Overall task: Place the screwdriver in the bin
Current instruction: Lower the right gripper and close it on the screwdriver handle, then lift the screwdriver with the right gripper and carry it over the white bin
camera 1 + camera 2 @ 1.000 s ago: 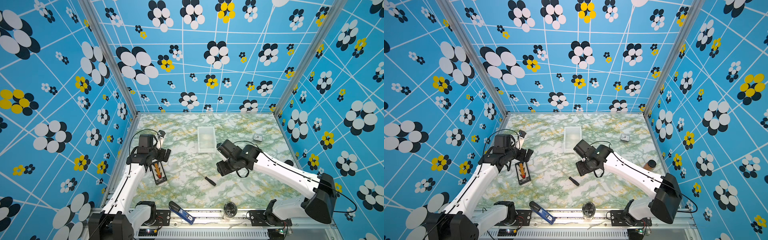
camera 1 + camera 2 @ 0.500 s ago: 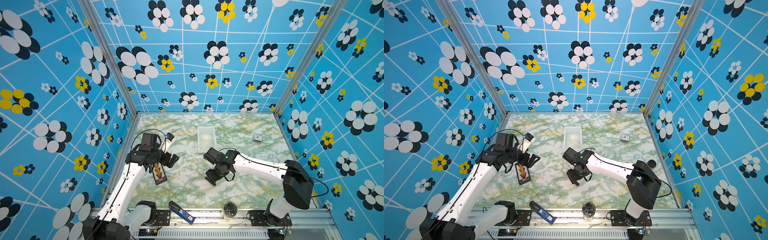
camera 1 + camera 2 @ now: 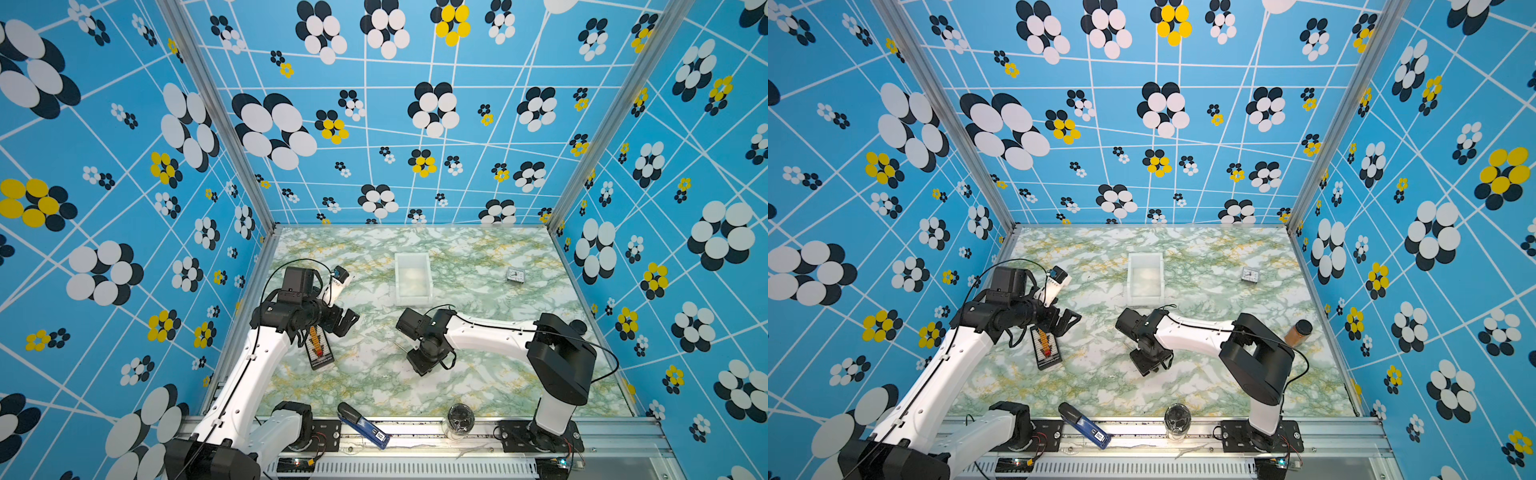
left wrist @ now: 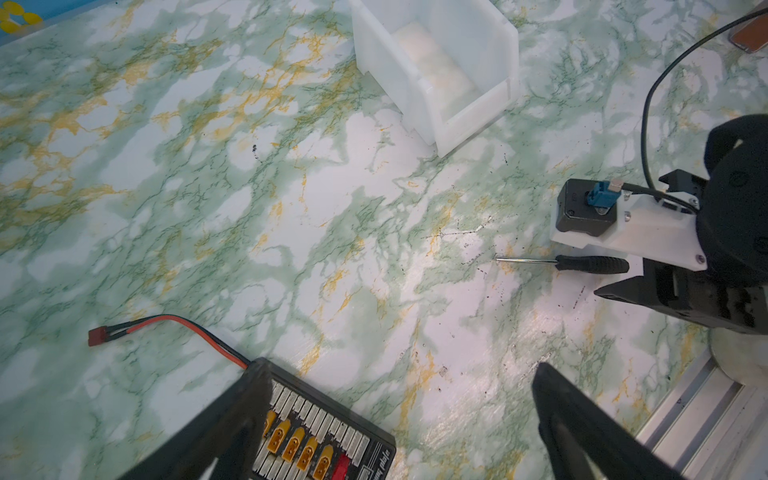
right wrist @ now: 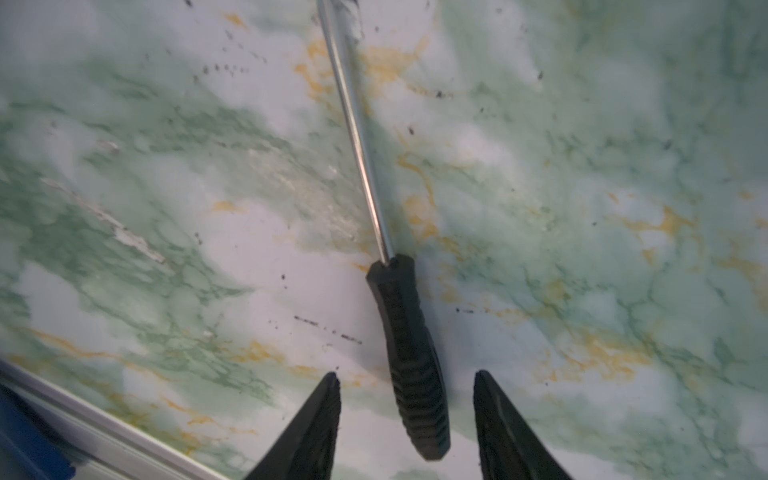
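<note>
Right wrist view: the screwdriver [image 5: 405, 332] lay flat on the green-veined marble table [image 5: 582, 208], its black ribbed handle between the two dark fingers [image 5: 320, 419] of the right hand [image 5: 405, 376]. This hand stood partly open and low over the table. A strip of bare table showed on each side of the handle, so neither finger visibly touched it and nothing was held. The butt of the handle lay nearest the hand, and the thin bright shaft ran away from the fingers, slightly aslant to the line between them. In both top views the right arm hid most of the tool, and only a short length of shaft showed beside the wrist. The bin [image 3: 413, 300], a white open-topped box, sat farther back on the table, apart from the screwdriver, with the right wrist camera lying between the two. The left wrist view confirmed this: the tool rested on the table with its handle end tucked under the right wrist camera mount, well short of the bin. The left hand [image 4: 399, 368] hung wide open and held nothing, above the far end of a black board of yellow plugs [image 4: 316, 440]. A small clock [image 3: 516, 274] lay toward the right of the table, and a clear jar [image 3: 460, 417] and a blue-and-black tool [image 3: 363, 424] sat at the front rail.
</note>
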{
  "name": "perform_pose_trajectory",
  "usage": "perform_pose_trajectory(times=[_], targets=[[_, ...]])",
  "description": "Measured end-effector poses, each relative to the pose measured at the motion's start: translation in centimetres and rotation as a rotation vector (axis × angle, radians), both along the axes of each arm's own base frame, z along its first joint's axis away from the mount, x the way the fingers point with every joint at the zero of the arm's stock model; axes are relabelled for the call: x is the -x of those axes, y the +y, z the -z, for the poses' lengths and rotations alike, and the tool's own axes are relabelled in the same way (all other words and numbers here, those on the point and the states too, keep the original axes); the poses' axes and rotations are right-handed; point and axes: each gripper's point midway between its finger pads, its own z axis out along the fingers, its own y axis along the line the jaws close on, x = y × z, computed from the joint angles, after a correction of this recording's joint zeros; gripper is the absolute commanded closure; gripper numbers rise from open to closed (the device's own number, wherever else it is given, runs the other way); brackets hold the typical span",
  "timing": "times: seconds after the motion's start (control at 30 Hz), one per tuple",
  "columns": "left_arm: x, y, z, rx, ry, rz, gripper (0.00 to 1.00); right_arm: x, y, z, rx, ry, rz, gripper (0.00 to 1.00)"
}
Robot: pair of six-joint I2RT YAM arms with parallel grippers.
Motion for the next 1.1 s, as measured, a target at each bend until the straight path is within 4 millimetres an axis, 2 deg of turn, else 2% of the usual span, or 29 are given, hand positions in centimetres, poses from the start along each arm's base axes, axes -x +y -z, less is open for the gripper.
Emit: perform_pose_trajectory(times=[0.1, 0.3, 0.5, 0.97, 1.1], targets=[[0.0, 0.0, 0.0, 0.000, 0.000, -0.001, 0.01, -0.4, -0.4, 0.7, 0.034, -0.015, 0.002, 0.58], [0.0, 0.0, 0.0, 0.000, 0.000, -0.001, 0.01, -0.8, -0.6, 0.7, 0.053, -0.052, 0.000, 0.60], [-0.1, 0.0, 0.0, 0.004, 0.000, -0.006, 0.01, -0.8, -0.6, 0.7, 0.046, -0.076, -0.003, 0.75], [-0.6, 0.0, -0.3, 0.003, -0.016, -0.024, 0.01, -1.0, -2.4, 0.4, 0.063, -0.149, -0.006, 0.81], [-0.8, 0.2, -0.2, -0.003, -0.015, -0.039, 0.01, -0.9, -2.5, -0.4, 0.044, -0.163, -0.018, 0.81]])
